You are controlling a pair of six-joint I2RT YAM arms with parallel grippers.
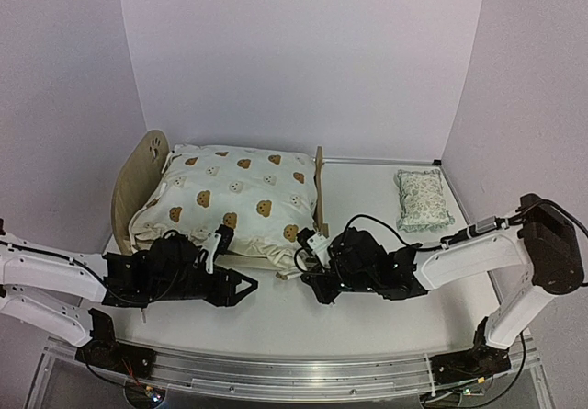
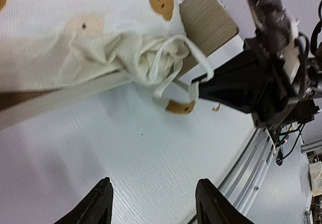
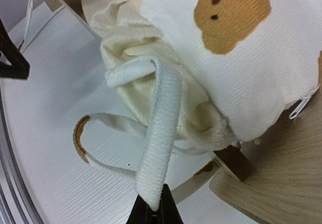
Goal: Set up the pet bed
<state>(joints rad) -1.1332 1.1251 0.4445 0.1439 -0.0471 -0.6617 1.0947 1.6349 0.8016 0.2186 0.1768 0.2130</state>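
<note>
No lettering, label, brand or number can be read in any of the three views. The only marks are pictures: brown bear faces printed on the cream quilt point(image 1: 230, 188), centre left of the overhead frame, and a paw-print cutout point(image 1: 158, 143) in the headboard of the pet bed point(image 1: 129, 193), left of it.

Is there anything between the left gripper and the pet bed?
Nothing visible: only bare table lies between the open left gripper and the pet bed. A white fabric strap at the quilt corner overhanging its rail is pinched by the right gripper.
</note>
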